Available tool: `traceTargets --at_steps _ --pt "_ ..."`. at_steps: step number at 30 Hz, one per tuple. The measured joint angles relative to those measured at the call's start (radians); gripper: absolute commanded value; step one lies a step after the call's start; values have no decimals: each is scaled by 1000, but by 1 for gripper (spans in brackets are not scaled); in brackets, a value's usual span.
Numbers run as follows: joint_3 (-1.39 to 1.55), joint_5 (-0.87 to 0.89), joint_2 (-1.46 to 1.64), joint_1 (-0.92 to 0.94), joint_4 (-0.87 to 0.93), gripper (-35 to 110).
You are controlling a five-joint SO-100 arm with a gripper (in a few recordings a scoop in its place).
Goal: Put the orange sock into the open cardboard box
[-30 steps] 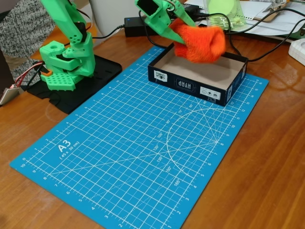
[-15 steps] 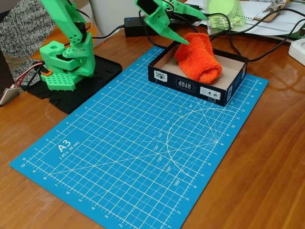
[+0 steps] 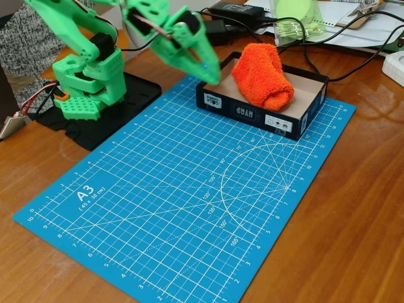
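- Orange sock (image 3: pixel 262 74) lying inside the open cardboard box (image 3: pixel 252 113), toward the box's 12 o'clock wall, bundle long axis running from 11 to 5 o'clock, thick fold bulging above the rim.
- Box sitting on the blue A3 cutting mat (image 3: pixel 189 202) at the mat's 1 o'clock corner, navy outer wall with white labels facing 7 o'clock, tan inside showing at 3 o'clock of the sock.
- Green pincer (image 3: pixel 211 72) hovering at 9 o'clock of the sock, just outside the box's 10 o'clock corner, tips pointing down toward 5 o'clock, clear of the sock and holding nothing.
- Pincer fingers overlapping from this angle; closed together with no gap between them.
- Green arm base (image 3: pixel 85 85) standing on a black plate (image 3: pixel 126 110) at 10 o'clock of the mat, well apart from the box.
- Black cables (image 3: pixel 353 60) trailing across the wooden counter (image 3: pixel 353 240) at 12 to 2 o'clock of the box.
- Papers (image 3: pixel 372 28) and a green-tinted clear container (image 3: pixel 297 22) lying at the counter's 1 o'clock edge.
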Motion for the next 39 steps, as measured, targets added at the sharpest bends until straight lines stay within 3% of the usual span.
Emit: traceTargets --at_steps 5,20,39 --pt "71 28 155 44 183 0" --pt "367 -17 641 92 377 0" --pt "426 -15 692 83 387 0"
